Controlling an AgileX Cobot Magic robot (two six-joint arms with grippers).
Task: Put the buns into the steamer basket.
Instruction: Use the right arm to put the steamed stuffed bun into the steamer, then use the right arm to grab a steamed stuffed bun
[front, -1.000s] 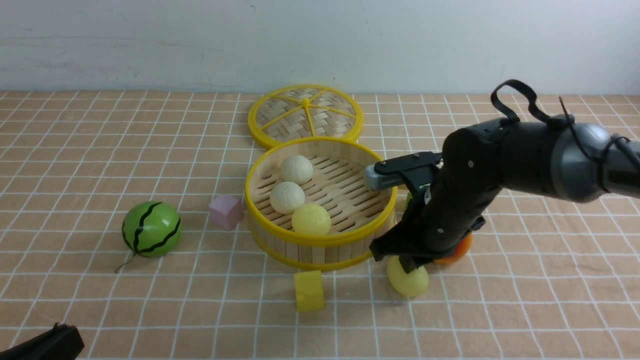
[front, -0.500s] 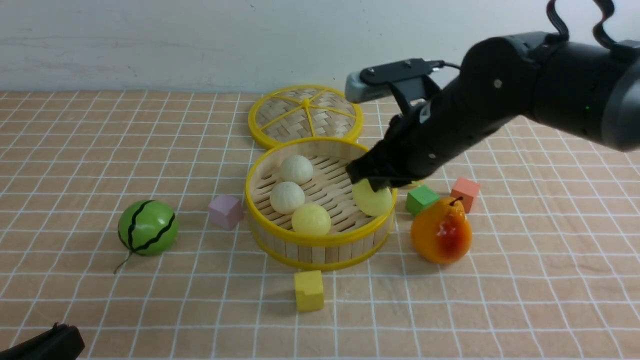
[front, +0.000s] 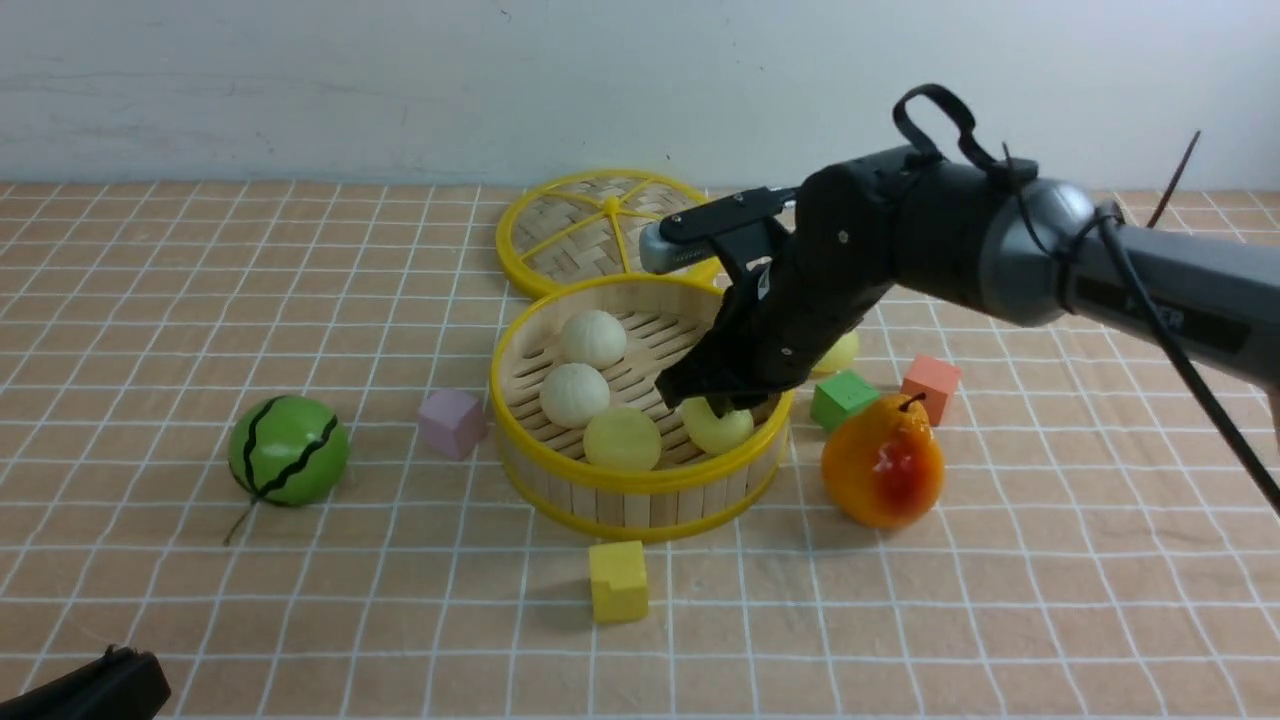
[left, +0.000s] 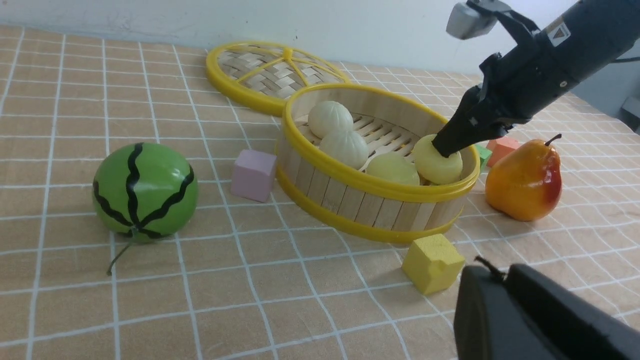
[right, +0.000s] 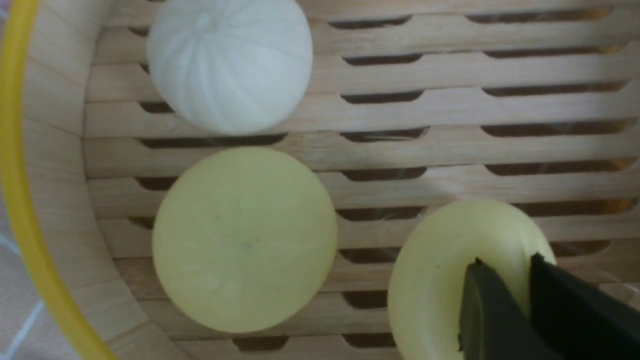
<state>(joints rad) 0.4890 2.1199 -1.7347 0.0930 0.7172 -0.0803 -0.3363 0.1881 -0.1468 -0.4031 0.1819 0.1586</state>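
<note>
1. Reaching in from the right, the right pincer (front: 712, 404) dips inside the steamer basket (front: 640, 478) near its right rim. Its narrow jaws pinch the top of a pale yellow bun (front: 718, 430) that rests on the slats.
2. Three more buns lie in the basket. The far off-white bun (front: 594, 338) and the near off-white bun (front: 574, 394) sit toward the left wall. A second yellow bun (front: 622, 438) sits at the near wall, just beside the pinched one.
3. A fifth bun (front: 838, 352) sits on the table (front: 200, 300) beyond the right rim, partly hidden by the arm.
4. The right side is crowded with a green cube (front: 843, 398), an orange cube (front: 930, 385) and a pear (front: 883, 460). The lid (front: 610, 230) lies just behind the far rim. A pink cube (front: 452, 422) sits just beside the left rim, and a yellow cube (front: 618, 580) is near the front.
5. Open room spreads across the left side, broken only by the watermelon ball (front: 288, 450).
6. The left pincer (front: 100, 688) shows as a dark corner at the near left edge, and it is nearly shut.
7. A second ago the right pincer was down on the table at front right. Half a second ago it carried the bun over the rim. The watermelon ball has drifted slightly left.
</note>
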